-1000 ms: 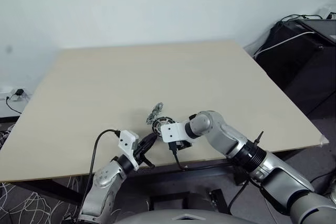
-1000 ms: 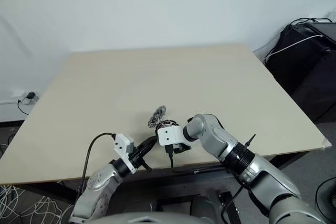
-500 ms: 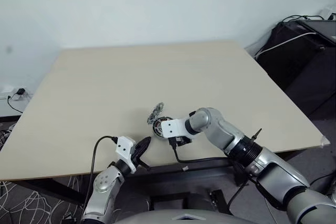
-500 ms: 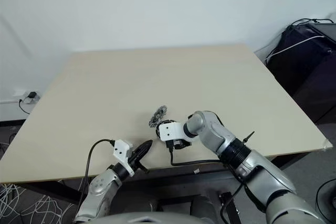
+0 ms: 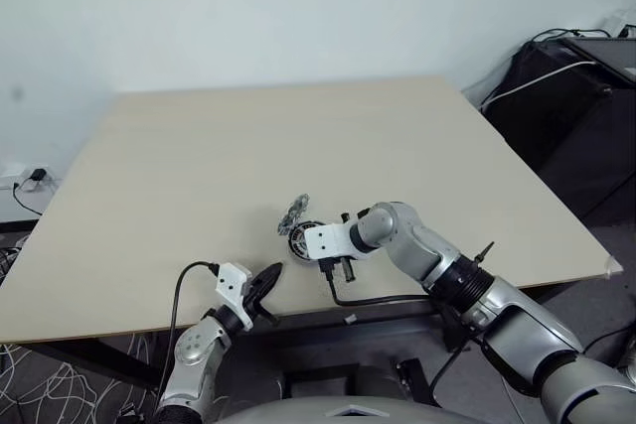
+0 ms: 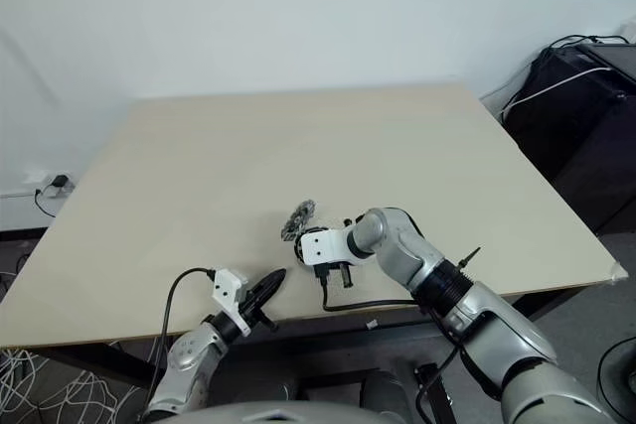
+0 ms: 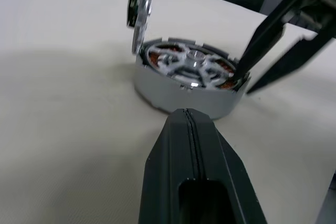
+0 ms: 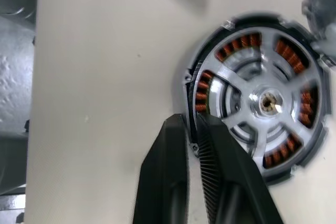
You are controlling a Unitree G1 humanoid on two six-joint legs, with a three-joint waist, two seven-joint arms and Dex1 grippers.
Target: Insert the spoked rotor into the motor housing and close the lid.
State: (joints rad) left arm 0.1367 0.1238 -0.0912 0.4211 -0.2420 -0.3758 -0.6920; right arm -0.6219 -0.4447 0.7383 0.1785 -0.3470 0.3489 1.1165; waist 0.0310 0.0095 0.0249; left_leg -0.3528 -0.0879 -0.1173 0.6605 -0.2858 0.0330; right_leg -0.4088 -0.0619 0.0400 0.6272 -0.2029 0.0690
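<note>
Item: motor housing (image 8: 257, 100), a round grey shell with orange-copper windings, stood on the pale table (image 5: 199, 146) low and centre in the head views, near the table's front edge. The spoked rotor (image 7: 191, 65) already lay inside it, its silver spokes crossing the copper ring and its hub at the centre; insertion looked done or nearly so, though whether it was fully seated could not be told. Item: lid (image 7: 140, 9), a thin silver disc, stood tipped up on edge against the housing's far rim, leaning there apparently so that the opening stayed clear; it was not yet closed. Item: right tool (image 8: 193, 129), reaching down from the right of centre in the head view, its two black fingers drawn almost together on the housing's near wall, one finger outside the rim and one just inside over the windings; this pinch read as a steadying hold on the shell rather than a lift. Item: left tool (image 7: 186, 121), lower left of the head view at the table's front edge, fingers pressed fully together and carrying nothing, pointed level at the housing from just beside it but apart from it, seemingly parked out of the way. Remaining work, by judgement: tipping the lid down onto the housing. Background: dark equipment (image 5: 576, 96) with cables at the right edge.
</note>
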